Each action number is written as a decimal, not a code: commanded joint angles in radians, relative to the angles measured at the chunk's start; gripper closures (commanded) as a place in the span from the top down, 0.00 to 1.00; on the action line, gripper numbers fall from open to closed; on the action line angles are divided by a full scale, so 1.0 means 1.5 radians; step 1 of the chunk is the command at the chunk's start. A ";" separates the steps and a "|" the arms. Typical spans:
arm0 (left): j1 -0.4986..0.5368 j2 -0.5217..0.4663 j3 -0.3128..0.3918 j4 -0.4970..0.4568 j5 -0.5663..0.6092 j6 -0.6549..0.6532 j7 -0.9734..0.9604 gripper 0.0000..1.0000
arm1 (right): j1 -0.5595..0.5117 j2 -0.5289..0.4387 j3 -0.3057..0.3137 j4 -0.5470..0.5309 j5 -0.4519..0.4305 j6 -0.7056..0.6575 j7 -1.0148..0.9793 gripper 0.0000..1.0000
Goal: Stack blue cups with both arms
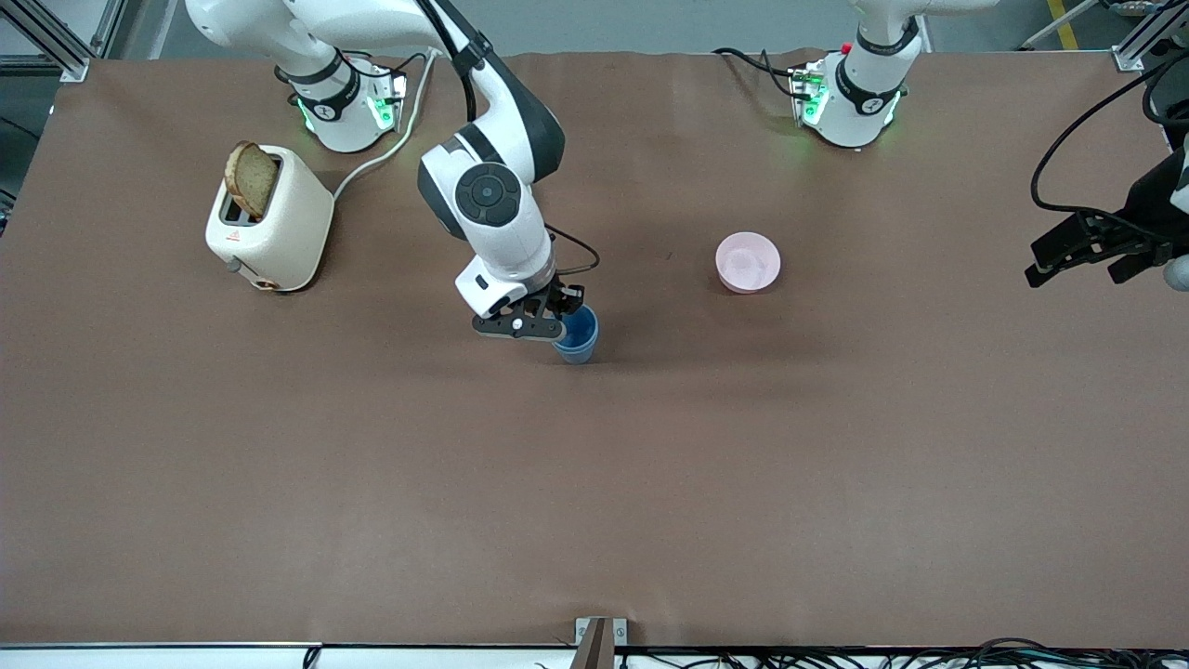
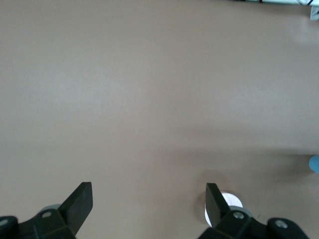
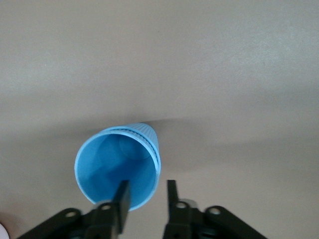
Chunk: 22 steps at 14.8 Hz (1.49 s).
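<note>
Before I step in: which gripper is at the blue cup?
The right gripper, open and astride the rim of the blue cup, one finger inside, one outside. The left gripper waits open at the left arm's end, nothing between its fingers.

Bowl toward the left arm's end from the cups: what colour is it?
Pale pink bowl, plain with no pattern; it shows best in the front view.

A white toaster (image 1: 269,220) stands on the brown table (image 1: 594,483) toward the right arm's end, with a slice of brown bread (image 1: 252,178) sticking up out of one slot. A pale cord (image 1: 385,153) runs from it across the table, away from the front camera. A small pink bowl (image 1: 748,262) sits upright toward the left arm's end, well apart from the toaster. Dark cables (image 1: 929,655) lie along the table's near edge.
</note>
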<state>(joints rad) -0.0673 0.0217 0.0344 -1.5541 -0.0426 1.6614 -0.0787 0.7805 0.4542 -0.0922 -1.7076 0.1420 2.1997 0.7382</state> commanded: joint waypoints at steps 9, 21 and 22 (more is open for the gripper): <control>0.000 -0.005 -0.006 0.008 0.045 -0.028 0.004 1.00 | -0.148 -0.137 -0.014 -0.009 0.003 -0.105 -0.119 1.00; 0.001 -0.004 -0.005 0.028 0.018 -0.028 0.004 1.00 | -0.517 -0.304 -0.014 -0.037 -0.059 -0.245 -0.453 1.00; 0.000 -0.003 -0.005 0.030 0.015 -0.028 -0.003 1.00 | -0.543 -0.313 -0.014 -0.026 -0.059 -0.265 -0.481 1.00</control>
<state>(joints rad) -0.0686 0.0206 0.0271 -1.5365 -0.0084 1.6390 -0.0781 0.0340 0.0416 -0.1374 -1.7324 0.0702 1.8398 0.0812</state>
